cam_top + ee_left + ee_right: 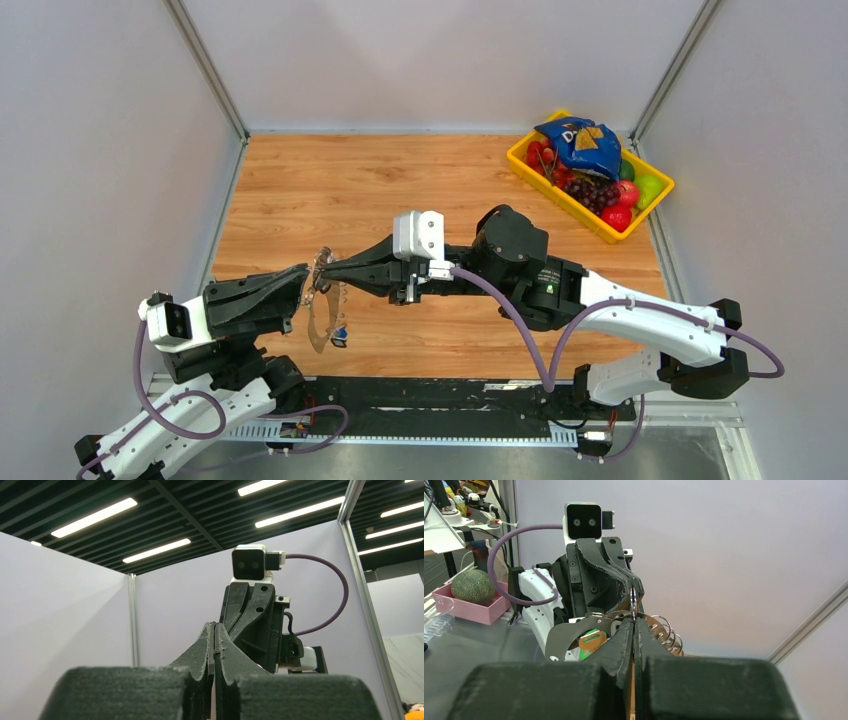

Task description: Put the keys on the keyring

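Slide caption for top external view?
Left gripper and right gripper both pinch the keyring, keys dangling beneath; yellow fruit bin far right.

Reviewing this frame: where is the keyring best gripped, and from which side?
The upper rim, pinched across its thin edge from the side: the keyring hangs with keys dangling low. The left gripper and right gripper seem clamped there.

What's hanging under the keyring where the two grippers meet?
A small key hangs off the keyring. The right wrist view also shows a green tag and small wire loops there. Where the left gripper and right gripper pinch is covered.
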